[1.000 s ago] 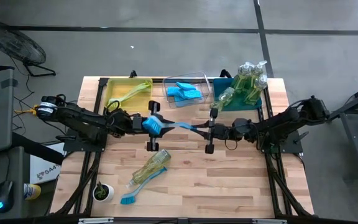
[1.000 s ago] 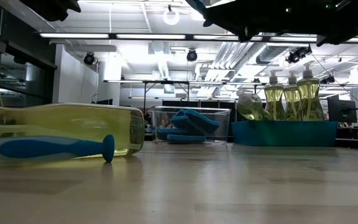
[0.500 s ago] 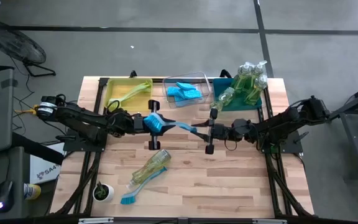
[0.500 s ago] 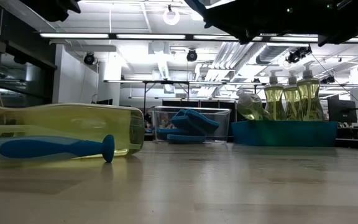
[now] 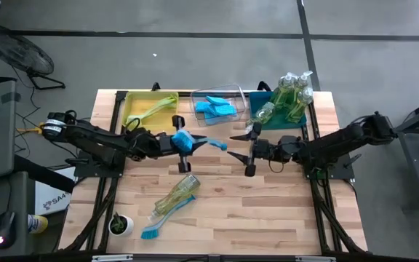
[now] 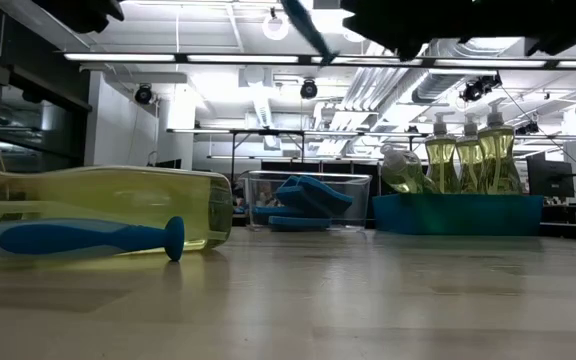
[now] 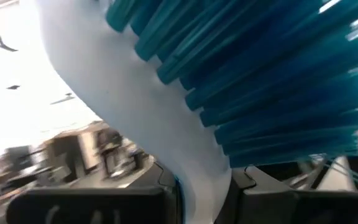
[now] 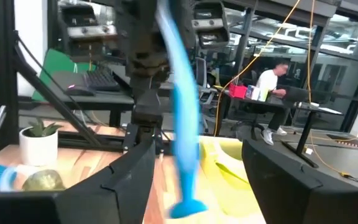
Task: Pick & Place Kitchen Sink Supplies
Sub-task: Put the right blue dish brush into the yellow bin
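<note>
A blue dish brush (image 5: pixel 198 142) hangs above the table's middle, its bristled head (image 7: pixel 260 81) in my shut left gripper (image 5: pixel 174 143). Its handle (image 8: pixel 182 124) reaches toward the table's right. My right gripper (image 5: pixel 233 146) stands open just past the handle's free end (image 5: pixel 223 146), and its fingers (image 8: pixel 126 180) touch nothing. A soap bottle (image 5: pixel 174 195) lies on its side on the near left of the table, alongside a second blue brush (image 5: pixel 153 228). My left gripper pinches the brush's white head (image 7: pixel 197 180) just under the bristles, between its two fingers. The fingers come about level from the table's left. The brush is lifted clear of the table, with its handle sticking out to the right.
Along the far edge stand a yellow bin (image 5: pixel 131 109) with a yellow-green brush (image 5: pixel 155 107), a clear bin (image 5: pixel 240 98) with blue sponges (image 5: pixel 215 108), and a teal bin (image 5: pixel 268 122) with soap bottles (image 5: pixel 291 94). A small potted plant (image 5: pixel 121 224) stands at the near left.
My right gripper has opened, let go of the brush handle and drawn back toward the table's right edge. The brush stays lifted in my left gripper alone. Its handle has swung slightly toward the far edge.
</note>
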Tool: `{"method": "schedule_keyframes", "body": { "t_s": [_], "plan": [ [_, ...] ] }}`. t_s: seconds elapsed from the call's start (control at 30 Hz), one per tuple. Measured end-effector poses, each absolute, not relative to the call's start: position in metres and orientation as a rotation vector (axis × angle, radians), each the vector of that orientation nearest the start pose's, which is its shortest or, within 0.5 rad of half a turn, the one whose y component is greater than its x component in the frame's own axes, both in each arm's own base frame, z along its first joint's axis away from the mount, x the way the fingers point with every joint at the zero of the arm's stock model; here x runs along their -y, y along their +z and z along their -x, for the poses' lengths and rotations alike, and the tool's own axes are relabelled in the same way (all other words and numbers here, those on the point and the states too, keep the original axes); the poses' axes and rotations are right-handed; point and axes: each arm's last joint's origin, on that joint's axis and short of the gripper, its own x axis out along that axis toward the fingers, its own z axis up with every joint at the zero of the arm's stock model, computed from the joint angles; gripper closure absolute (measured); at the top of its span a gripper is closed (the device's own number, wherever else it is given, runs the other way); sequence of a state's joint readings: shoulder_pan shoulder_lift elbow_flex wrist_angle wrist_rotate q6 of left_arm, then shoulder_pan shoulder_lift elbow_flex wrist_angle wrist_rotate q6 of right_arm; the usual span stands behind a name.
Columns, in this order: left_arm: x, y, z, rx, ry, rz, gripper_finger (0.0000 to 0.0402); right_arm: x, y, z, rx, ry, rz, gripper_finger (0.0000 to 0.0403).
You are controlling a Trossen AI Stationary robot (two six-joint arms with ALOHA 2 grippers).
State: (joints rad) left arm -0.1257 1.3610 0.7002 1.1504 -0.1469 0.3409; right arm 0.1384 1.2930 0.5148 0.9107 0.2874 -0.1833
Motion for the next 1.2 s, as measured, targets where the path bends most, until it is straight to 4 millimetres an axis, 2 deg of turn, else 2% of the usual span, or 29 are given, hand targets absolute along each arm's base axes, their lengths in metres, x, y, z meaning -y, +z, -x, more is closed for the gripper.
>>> {"method": "schedule_keyframes", "body": {
  "t_s": [0.3, 0.63, 0.73, 1.07, 1.2],
  "plan": [
    [0.022, 0.307, -0.267, 0.265, 0.362, -0.341, 0.0358, -0.039, 0.248, -0.238, 0.005, -0.093, 0.158, 0.0164],
    [0.005, 0.310, -0.239, -0.033, 0.693, -0.400, 0.0358, -0.044, 0.237, -0.235, -0.123, -0.062, 0.118, 0.0166],
    [-0.008, 0.308, -0.232, -0.109, 0.757, -0.394, 0.0358, -0.044, 0.236, -0.235, -0.126, -0.062, 0.113, 0.0166],
    [-0.075, 0.291, -0.216, -0.331, 0.892, -0.311, 0.0358, -0.044, 0.235, -0.235, -0.136, -0.062, 0.119, 0.0167],
    [-0.094, 0.293, -0.208, -0.441, 0.929, -0.279, 0.0358, -0.044, 0.233, -0.234, -0.156, -0.061, 0.126, 0.0167]
  ]
}}
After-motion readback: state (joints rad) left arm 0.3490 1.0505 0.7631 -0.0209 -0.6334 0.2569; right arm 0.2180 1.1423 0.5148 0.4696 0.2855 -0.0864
